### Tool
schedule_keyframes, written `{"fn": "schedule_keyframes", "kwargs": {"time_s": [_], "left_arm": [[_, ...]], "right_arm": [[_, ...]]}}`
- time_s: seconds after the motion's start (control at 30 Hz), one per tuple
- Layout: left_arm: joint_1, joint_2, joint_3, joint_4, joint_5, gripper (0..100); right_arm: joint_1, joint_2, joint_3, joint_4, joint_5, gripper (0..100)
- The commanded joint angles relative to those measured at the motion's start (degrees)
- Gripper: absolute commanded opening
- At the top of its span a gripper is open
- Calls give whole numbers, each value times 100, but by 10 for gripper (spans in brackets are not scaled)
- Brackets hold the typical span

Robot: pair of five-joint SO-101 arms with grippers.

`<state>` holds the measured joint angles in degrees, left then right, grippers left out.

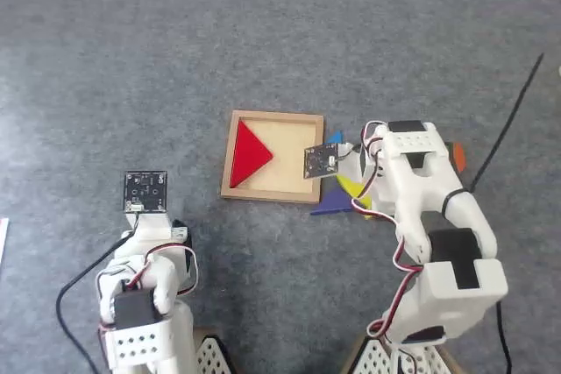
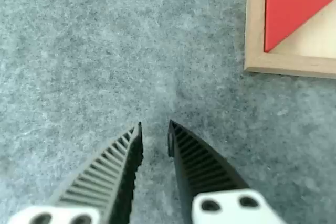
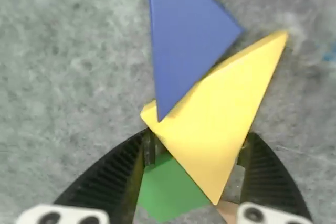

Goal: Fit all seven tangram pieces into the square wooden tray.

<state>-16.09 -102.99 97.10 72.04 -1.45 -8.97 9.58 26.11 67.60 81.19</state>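
The square wooden tray (image 1: 313,157) lies mid-table with a red triangle (image 1: 248,153) in its left half. My right gripper (image 3: 197,140) hangs just right of the tray, shut on a yellow triangle (image 3: 220,129) held by its edges. A dark blue triangle (image 3: 181,35) overlaps the yellow one's corner, and a green piece (image 3: 165,190) lies under it. From above, the yellow triangle (image 1: 348,186) and dark blue triangle (image 1: 333,204) sit by the tray's right corner. My left gripper (image 2: 155,125) is over bare carpet near the tray's corner (image 2: 257,61), open by a narrow gap and holding nothing.
A light blue piece (image 1: 335,137) and an orange piece (image 1: 458,157) lie beside the right arm. Grey carpet covers the table. A black cable (image 1: 508,120) runs at the right. The left arm (image 1: 145,251) stands at the lower left.
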Motion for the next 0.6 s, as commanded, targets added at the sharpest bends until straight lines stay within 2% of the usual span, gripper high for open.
{"fn": "schedule_keyframes", "kwargs": {"time_s": [0.0, 0.13, 0.3, 0.57], "left_arm": [[35, -105, -66, 18, 0, 81], [26, -105, -66, 18, 0, 81], [26, -105, -66, 18, 0, 81], [26, -105, -66, 18, 0, 81]], "right_arm": [[-251, -48, -141, 163, -440, 330], [-435, -31, -114, 171, -651, 448], [-567, -22, -114, 145, -967, 453], [-549, 233, -132, -31, -941, 453]]}}
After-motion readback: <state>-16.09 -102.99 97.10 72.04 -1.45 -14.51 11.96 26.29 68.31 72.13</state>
